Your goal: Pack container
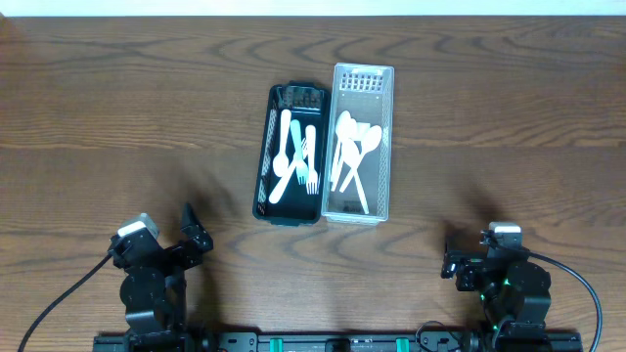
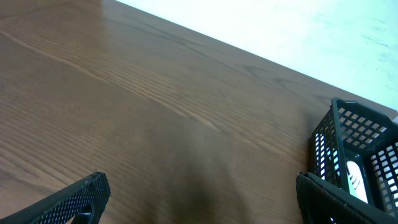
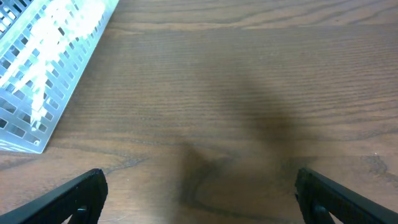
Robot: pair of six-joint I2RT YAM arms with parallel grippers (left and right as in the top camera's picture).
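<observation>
Dark wood-grain tabletop [image 1: 117, 117] is filling every view. We are finding the task's things at its centre: a black slotted basket [image 1: 266, 176] and a clear slotted basket [image 1: 383, 147], lying side by side with their long walls touching or very nearly so. We are seeing white and pale blue forks and spoons [image 1: 298, 156] lying lengthwise in the black basket, and a bundle of white spoons [image 1: 349, 147] lying in the clear one. We are judging that the cutlery is lying along the long axis because the narrow compartments allow no other fit. No loose piece is showing on the wood, so we are reading the packing as largely done or awaiting a closing step; which of the two we cannot tell.

Both arms are sitting at the near edge, well apart from the baskets. The left gripper [image 2: 202, 199] is standing released, its fingers [image 2: 81, 196] spread wide over bare wood, with a corner of the black basket showing at the right of its view. The right gripper [image 3: 199, 193] is likewise standing released and grasping nothing, with the clear basket showing at its upper left.
</observation>
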